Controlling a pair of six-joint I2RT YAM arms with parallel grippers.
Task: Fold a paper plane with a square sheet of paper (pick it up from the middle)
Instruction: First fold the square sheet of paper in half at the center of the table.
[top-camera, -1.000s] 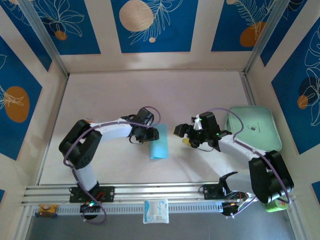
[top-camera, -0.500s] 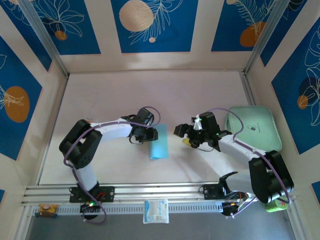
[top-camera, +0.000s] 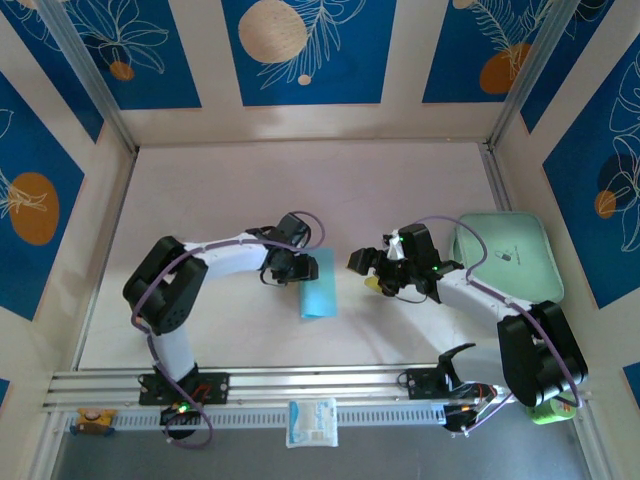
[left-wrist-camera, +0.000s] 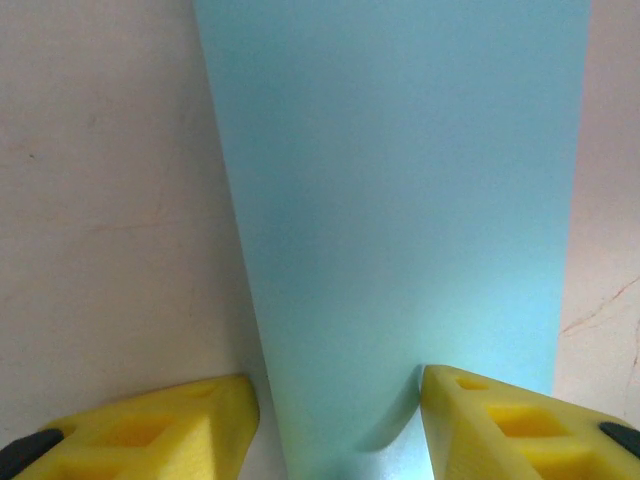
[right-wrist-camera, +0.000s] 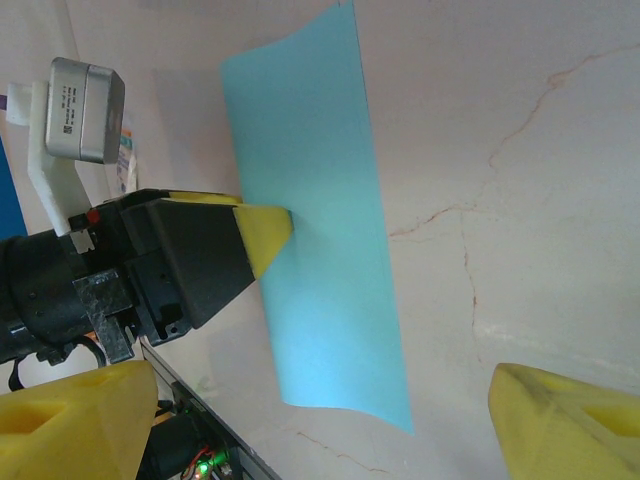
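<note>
Left elbow has edged slightly right vs 1 s ago, hand still. Left jaws are half apart, set low astride one long edge of the thin light blue paper sheet (top-camera: 319, 284), not pinching it. The sheet lies flat mid-tabletop (top-camera: 200, 190), a narrow rectangle, unmoved. Right jaws are wide, empty, just beside it. Prob. a crease is being pressed, so folding is at an early stage.

You are in a robot test booth, like a small lab. A left arm (top-camera: 215, 255) and a right arm (top-camera: 480, 295) are bolted to a metal rail (top-camera: 330, 382) at the edge of a pale table (top-camera: 300, 180). Blue leaf-picture walls (top-camera: 300, 50) and a metal post (top-camera: 92, 85) close it in.
</note>
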